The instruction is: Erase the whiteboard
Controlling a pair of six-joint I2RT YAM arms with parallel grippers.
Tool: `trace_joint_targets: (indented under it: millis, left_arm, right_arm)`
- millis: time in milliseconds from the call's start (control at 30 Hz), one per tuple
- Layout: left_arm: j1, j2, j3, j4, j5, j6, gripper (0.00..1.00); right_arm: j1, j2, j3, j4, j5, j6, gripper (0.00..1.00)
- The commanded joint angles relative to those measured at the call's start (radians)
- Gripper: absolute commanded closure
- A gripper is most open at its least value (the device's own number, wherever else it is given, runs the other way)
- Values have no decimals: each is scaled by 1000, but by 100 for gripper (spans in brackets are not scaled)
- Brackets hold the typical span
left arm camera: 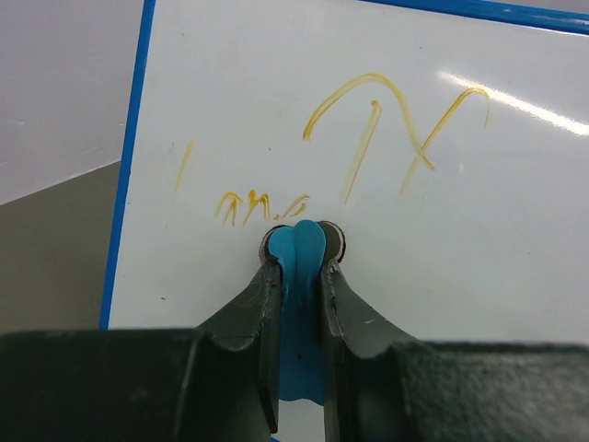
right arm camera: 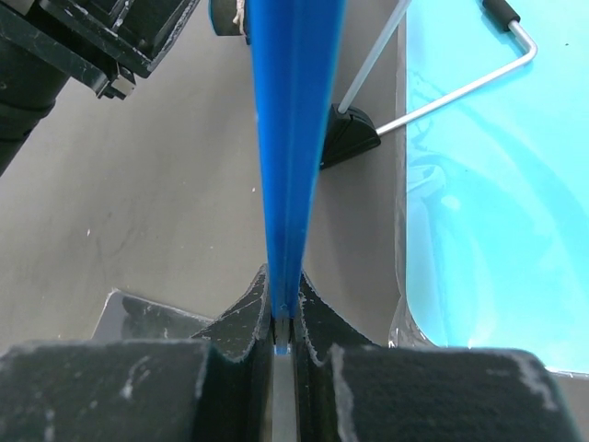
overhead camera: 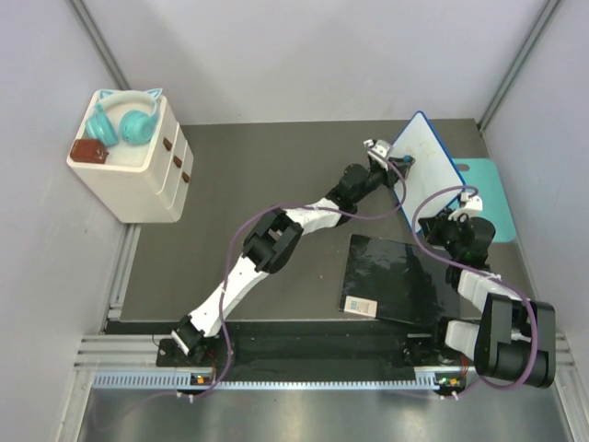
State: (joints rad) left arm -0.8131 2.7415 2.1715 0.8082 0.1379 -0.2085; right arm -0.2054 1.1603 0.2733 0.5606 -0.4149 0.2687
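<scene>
Top external: the whiteboard [overhead camera: 425,168] stands tilted at the table's far right, between the left gripper [overhead camera: 396,162] and the right gripper [overhead camera: 463,196], beside a teal mat [overhead camera: 486,189]. Left wrist: the left gripper [left arm camera: 302,241], pinching a blue pad [left arm camera: 299,253], holds it against the whiteboard [left arm camera: 442,276] just below yellow scribbles [left arm camera: 386,129]. Right wrist: the right gripper [right arm camera: 283,318] is clamped on the whiteboard [right arm camera: 290,138] at its blue edge.

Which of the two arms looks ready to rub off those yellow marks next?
Left. The left gripper pinches a blue wiper right by the yellow scribbles on the whiteboard; the right gripper is clamping the board's blue rim.
</scene>
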Motion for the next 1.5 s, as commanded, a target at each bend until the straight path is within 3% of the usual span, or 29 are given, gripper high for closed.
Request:
trace_joint_targets:
  millis: [0,267,533,1167,1467]
  left_arm:
    - [18,-48,106,-3,-12,11,100]
    - [84,33,226,5,-96,-23,100]
    - [74,113,313,-6,-41,-40,100]
    - [-27,78,218,112,152,49,100]
    - [-57,37,215,169,180,60,100]
  right_arm:
    - [4,21,26,1,-25,-59,100]
    - [15,15,32,-4,-24,-69,100]
    - [54,-27,9,-1,7,-94,100]
    - [63,-40,0,10,-5,-106,100]
    - [63,-37,0,9,-7,-108,100]
